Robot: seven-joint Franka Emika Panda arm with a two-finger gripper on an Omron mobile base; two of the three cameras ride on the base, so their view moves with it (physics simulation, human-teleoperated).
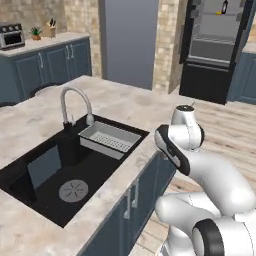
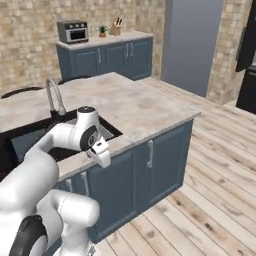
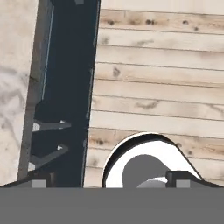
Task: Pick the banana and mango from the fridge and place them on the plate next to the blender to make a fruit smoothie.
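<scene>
I see the marble island counter [image 1: 45,125] filling the left side of the left base view, with its black sink [image 1: 55,175] sunk in around seven o'clock and a grey dish rack [image 1: 109,139] sitting in the sink's far end beside the curved faucet [image 1: 75,102]. The fridge [image 1: 217,45] stands far off at one o'clock, door open, pale shelves showing; a small dark-and-yellow speck on an upper shelf is too small for me to name, so I cannot tell where the banana or mango sit. A toaster oven [image 2: 73,31] rests on the back counter at eleven o'clock in the right base view. The arm is folded low by the island's blue cabinet doors [image 2: 150,165], and the gripper [image 2: 101,152] points down at the plank floor [image 3: 162,78]. Its fingertips [image 3: 181,177] stand wide apart, holding nothing.
</scene>
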